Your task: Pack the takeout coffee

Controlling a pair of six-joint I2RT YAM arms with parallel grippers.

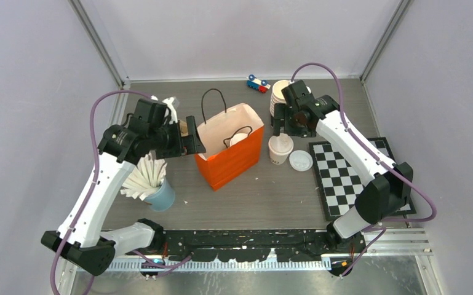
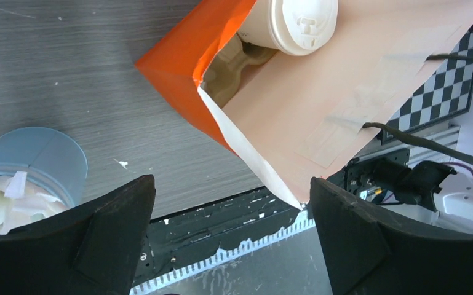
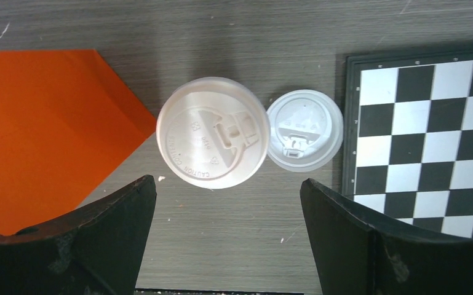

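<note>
One takeout coffee cup point(image 1: 280, 149) with its white lid on stands on the table right of the orange bag point(image 1: 230, 153). From above, my open right gripper point(image 3: 227, 227) looks down on this cup point(image 3: 212, 132), with nothing between its fingers; it hovers just behind the cup point(image 1: 281, 130). A second lidded cup point(image 2: 295, 21) lies inside the bag point(image 2: 178, 67), showing as a white patch at its mouth point(image 1: 238, 138). My left gripper point(image 1: 192, 138) is at the bag's left rim, open and empty point(image 2: 230, 227), the bag's corner near its right finger.
A loose white lid point(image 1: 301, 160) lies beside the standing cup, next to the chessboard point(image 1: 350, 175). A tall stack of lidless cups point(image 1: 278, 95) and a toy car point(image 1: 258, 84) are at the back. The blue cup of paper sticks point(image 1: 154, 184) stands under my left arm.
</note>
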